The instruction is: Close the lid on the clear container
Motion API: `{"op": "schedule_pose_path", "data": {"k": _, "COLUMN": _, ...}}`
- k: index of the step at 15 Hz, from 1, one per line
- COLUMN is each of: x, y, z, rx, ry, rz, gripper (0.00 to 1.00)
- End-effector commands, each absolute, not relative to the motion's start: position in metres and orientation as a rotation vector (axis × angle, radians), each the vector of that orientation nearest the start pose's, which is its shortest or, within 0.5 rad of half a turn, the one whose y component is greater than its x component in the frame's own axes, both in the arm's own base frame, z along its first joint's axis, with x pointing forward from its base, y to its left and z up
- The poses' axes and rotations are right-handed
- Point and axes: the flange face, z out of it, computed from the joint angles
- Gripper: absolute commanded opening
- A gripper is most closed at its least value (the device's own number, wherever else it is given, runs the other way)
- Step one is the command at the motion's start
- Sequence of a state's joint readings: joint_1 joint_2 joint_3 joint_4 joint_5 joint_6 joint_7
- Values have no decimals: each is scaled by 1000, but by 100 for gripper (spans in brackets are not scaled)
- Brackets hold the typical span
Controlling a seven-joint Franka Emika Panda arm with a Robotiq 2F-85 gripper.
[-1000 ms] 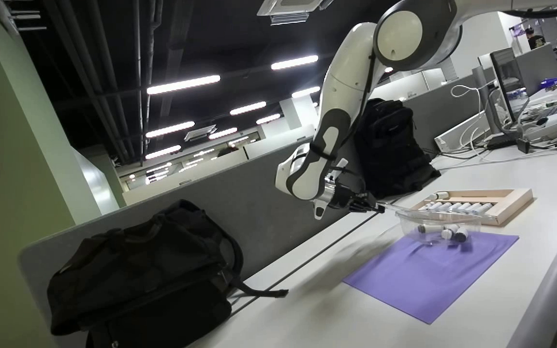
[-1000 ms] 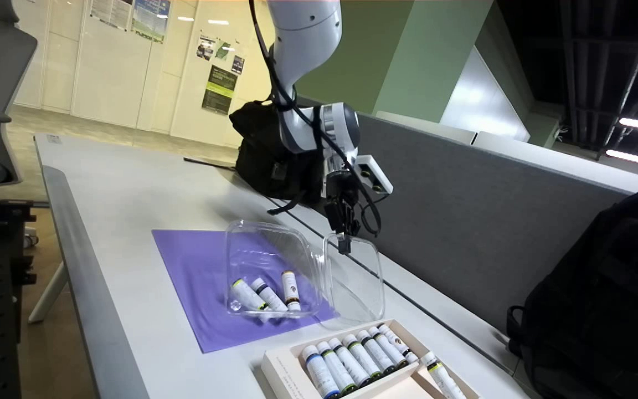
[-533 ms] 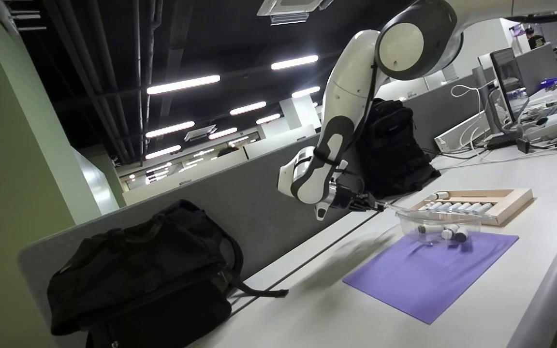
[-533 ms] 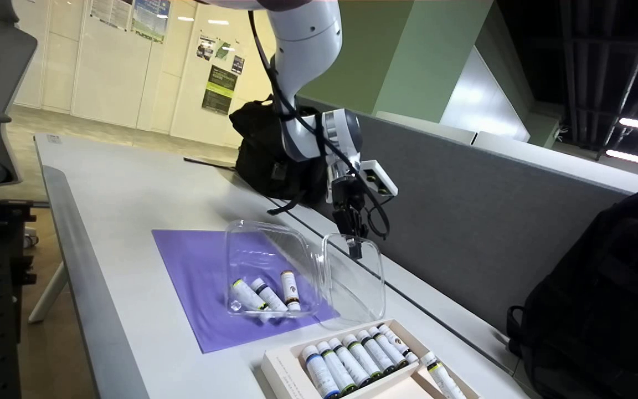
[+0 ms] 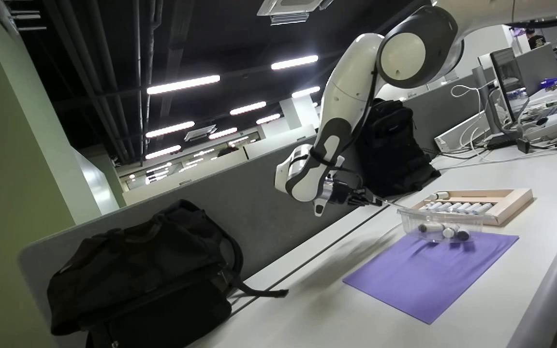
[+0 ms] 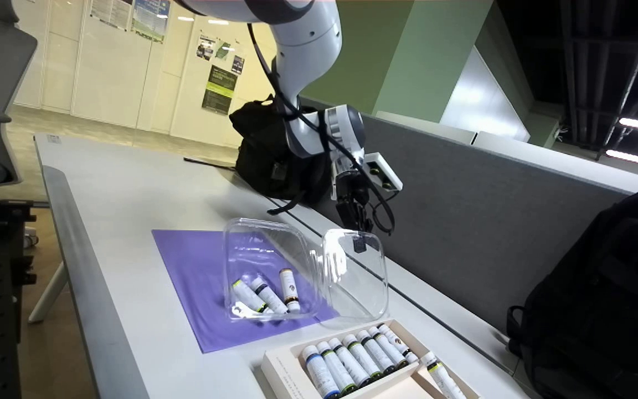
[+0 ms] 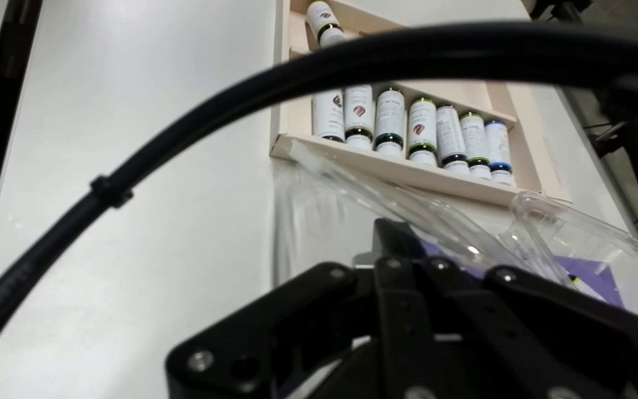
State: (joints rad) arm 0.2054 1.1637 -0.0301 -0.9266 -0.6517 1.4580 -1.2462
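The clear container (image 6: pixel 246 252) stands open on the purple mat (image 6: pixel 194 277) with a few white bottles inside; it also shows in an exterior view (image 5: pixel 410 223). Its clear lid (image 6: pixel 360 288) is hinged along one side and lies swung outward, tilted up. In the wrist view, the lid's shiny edge (image 7: pixel 418 216) runs across in front of the fingers. My gripper (image 6: pixel 359 242) has its fingers together, with the tip at the lid's far edge, seen through or behind the clear plastic. It also shows in an exterior view (image 5: pixel 379 202) and the wrist view (image 7: pixel 396 238). No plastic clearly shows between the fingers.
A tan wooden tray (image 6: pixel 291 382) with several white bottles lies beside the container. A grey divider (image 6: pixel 463 221) runs along the table's back edge. Black backpacks (image 5: pixel 153 270) stand near the divider. A black cable (image 7: pixel 241 94) crosses the wrist view.
My gripper first moved toward the wooden tray and a little lower, then rose slightly. The lid's outer edge has risen, and the container has shifted and tilted slightly.
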Motion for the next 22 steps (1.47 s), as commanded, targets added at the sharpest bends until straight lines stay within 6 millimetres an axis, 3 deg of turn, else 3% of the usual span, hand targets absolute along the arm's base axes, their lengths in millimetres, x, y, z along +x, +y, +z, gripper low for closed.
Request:
{"op": "schedule_pose_path", "data": {"k": 1, "x": 717, "y": 62, "z": 158, "rx": 1868, "ry": 1833, "rz": -1311, "gripper": 0}}
{"op": "schedule_pose_path", "data": {"k": 10, "x": 705, "y": 59, "z": 157, "rx": 1878, "ry": 1817, "rz": -1491, "gripper": 0}}
{"op": "schedule_pose_path", "data": {"k": 13, "x": 704, "y": 78, "z": 155, "rx": 1898, "ry": 1900, "rz": -1448, "gripper": 0}}
{"op": "schedule_pose_path", "data": {"k": 19, "x": 713, "y": 136, "z": 151, "rx": 2047, "ry": 2081, "rz": -1106, "gripper": 0}}
{"op": "schedule_pose_path", "data": {"k": 22, "x": 712, "y": 160, "z": 153, "rx": 2084, "ry": 2171, "rz": -1015, "gripper": 0}}
